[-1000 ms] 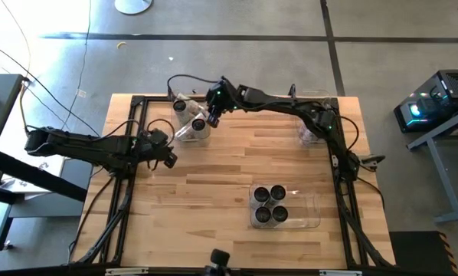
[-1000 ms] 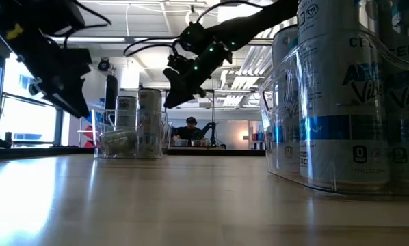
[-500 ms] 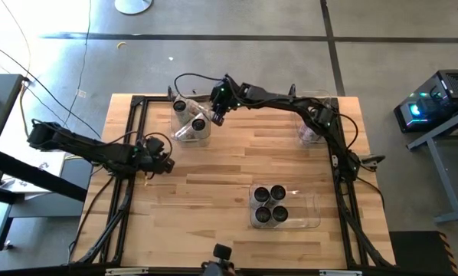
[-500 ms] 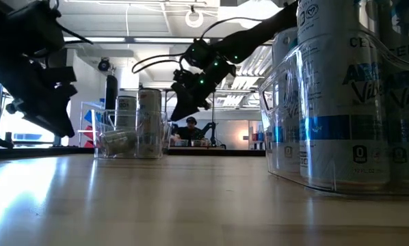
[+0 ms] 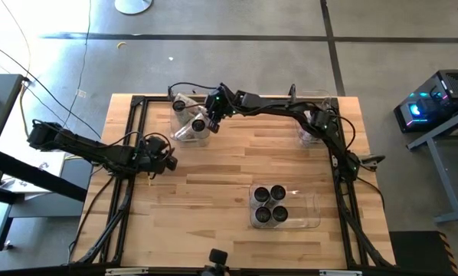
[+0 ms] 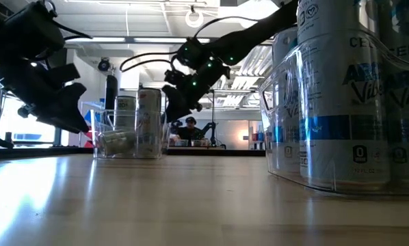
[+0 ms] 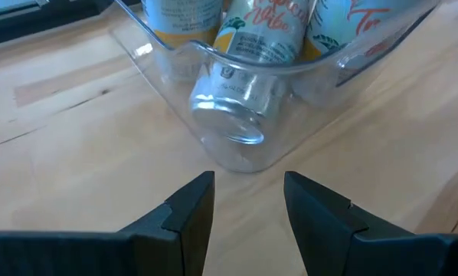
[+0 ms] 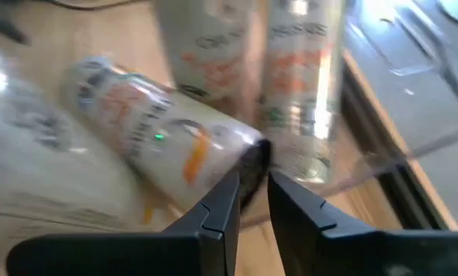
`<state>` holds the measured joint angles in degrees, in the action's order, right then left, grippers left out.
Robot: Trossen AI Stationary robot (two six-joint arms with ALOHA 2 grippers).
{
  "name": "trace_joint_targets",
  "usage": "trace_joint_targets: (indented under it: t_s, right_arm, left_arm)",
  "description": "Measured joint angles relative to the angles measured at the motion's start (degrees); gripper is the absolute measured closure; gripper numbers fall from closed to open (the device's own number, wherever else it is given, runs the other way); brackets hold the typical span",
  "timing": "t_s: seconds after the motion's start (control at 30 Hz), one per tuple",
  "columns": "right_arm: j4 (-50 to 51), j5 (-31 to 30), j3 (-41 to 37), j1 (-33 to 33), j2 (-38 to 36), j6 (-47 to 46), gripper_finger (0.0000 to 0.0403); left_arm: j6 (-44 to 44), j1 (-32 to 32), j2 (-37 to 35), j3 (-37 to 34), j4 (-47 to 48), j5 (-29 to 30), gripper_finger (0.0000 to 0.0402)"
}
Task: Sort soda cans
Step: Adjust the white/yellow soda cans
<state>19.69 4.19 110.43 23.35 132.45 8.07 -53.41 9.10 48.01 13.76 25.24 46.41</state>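
Note:
A clear bin [image 5: 205, 138] at the table's far left holds two upright soda cans [image 5: 181, 103] [image 5: 199, 123] and one can lying on its side [image 8: 152, 138]. My right gripper [image 8: 250, 184] hangs over this bin with its fingers only a narrow gap apart, their tips at the lying can's dark end [image 8: 253, 162]. My left gripper [image 7: 248, 192] stands open above the table near the left edge, short of the bin's near corner [image 7: 237, 157], and points at the lying can's silver base [image 7: 229, 126]. My right gripper comes slanting down from the table's right side to the lying can's dark end [image 8: 253, 162]. The rim shows in the narrow gap between the fingertips [image 8: 227, 188]. Whether they touch it, I cannot tell.
A second clear bin [image 5: 309, 213] with four upright cans [image 5: 271, 205] stands near the front right, and it looms large in the low view [image 6: 334, 102]. A third bin [image 5: 312, 130] sits at the far right. Bare wood lies between the bins.
My left gripper has sunk toward the table and turned a little at the left edge. My right gripper has gone down toward the far-left bin, closer to the lying can. The cans have kept their places.

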Motion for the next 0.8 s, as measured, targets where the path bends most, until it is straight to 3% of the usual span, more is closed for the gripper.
trace_joint_targets:
  t_s: [0.23, 0.8]
  right_arm:
    - [0.1, -1.0, 0.0, 0.4, 0.2, -3.0, 0.0339]
    - [-0.8, 5.8, 0.0, 0.2, 1.3, -0.3, 0.0339]
  left_arm:
    - [0.2, -0.1, 0.0, 0.0, 0.0, 1.3, 0.0248]
    - [3.1, -0.2, 0.0, 0.0, -0.1, 8.1, 0.0248]
